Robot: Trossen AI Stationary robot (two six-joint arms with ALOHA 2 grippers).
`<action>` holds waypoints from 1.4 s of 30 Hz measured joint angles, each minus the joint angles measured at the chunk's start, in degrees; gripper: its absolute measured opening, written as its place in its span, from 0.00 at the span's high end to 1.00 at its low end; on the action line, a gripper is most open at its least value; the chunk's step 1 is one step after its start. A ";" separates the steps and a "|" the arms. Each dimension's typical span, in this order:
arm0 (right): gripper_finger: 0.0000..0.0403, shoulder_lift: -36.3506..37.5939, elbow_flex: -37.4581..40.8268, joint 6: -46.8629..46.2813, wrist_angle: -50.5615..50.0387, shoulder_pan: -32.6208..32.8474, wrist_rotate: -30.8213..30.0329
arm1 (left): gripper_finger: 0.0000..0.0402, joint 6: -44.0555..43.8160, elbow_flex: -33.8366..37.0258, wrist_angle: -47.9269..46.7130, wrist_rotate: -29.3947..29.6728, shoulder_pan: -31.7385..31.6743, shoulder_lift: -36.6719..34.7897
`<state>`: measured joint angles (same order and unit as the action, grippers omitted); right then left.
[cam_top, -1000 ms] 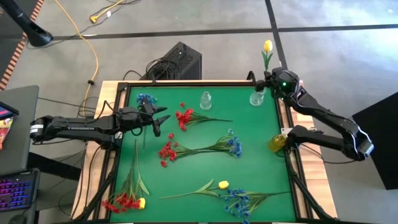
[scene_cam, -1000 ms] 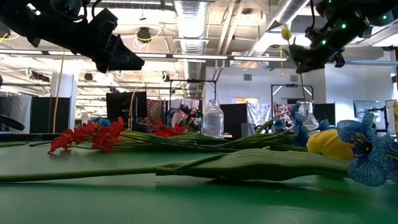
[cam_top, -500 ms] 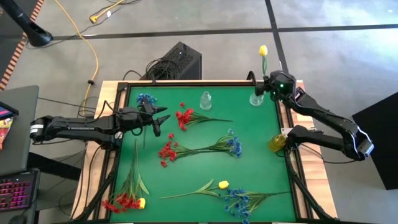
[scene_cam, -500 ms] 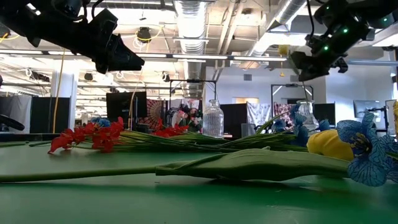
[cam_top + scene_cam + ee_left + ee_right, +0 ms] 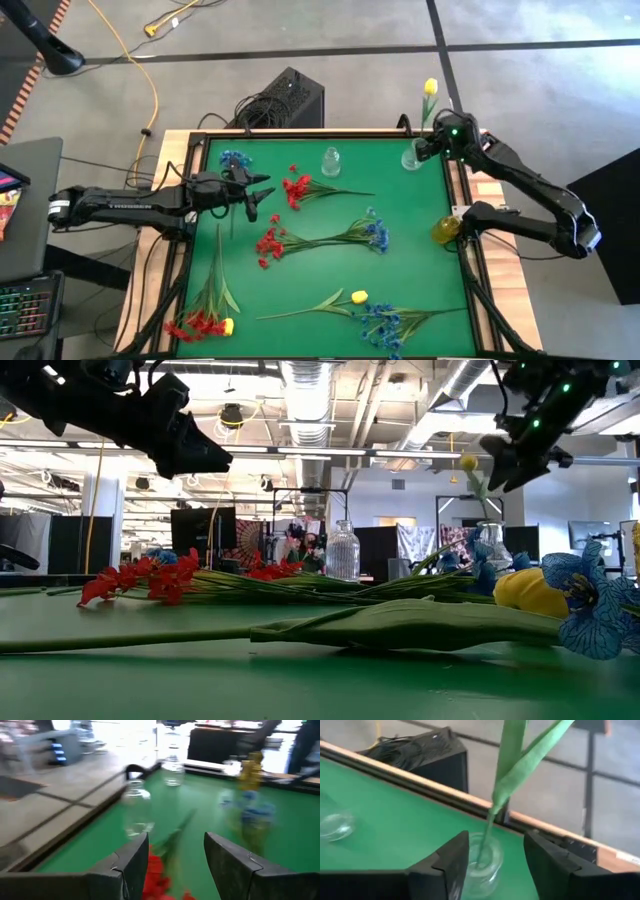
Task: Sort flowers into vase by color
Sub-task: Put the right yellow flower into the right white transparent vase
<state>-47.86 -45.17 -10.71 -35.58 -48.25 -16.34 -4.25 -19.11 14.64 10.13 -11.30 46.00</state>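
Yellow tulip (image 5: 430, 87) stands upright in clear vase (image 5: 413, 157).

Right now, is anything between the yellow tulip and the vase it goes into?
Nothing visible. The yellow tulip already has its stem in the right glass vase at the table's far edge, with the right claw open around it.

High view: overhead, straight down, whole green table (image 5: 400, 240). Low view: table-top level, facing the room. Wrist views: close, looking past each arm's fingers. Shared: clear vase (image 5: 411, 158) (image 5: 492, 545) (image 5: 482, 862) at the high view's upper right.
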 joint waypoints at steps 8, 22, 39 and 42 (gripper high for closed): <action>0.42 0.02 -3.85 -6.03 -9.11 5.64 6.21 | 0.55 0.51 0.00 3.30 -10.98 3.25 0.04; 0.43 -0.20 -3.85 -19.22 -8.98 32.24 -2.16 | 0.55 -1.20 -4.36 2.45 -7.30 20.36 5.63; 0.44 -1.21 0.15 -32.75 -4.19 62.74 -20.10 | 0.55 -4.27 -34.11 -17.56 -10.73 30.37 40.14; 0.44 -2.43 1.46 -35.33 -3.25 68.15 -21.38 | 0.55 -7.45 -36.17 -17.71 -10.88 31.39 45.17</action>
<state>-50.28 -43.71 -46.04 -38.82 19.90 -37.72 -11.70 -55.28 -3.07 -0.75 20.09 91.17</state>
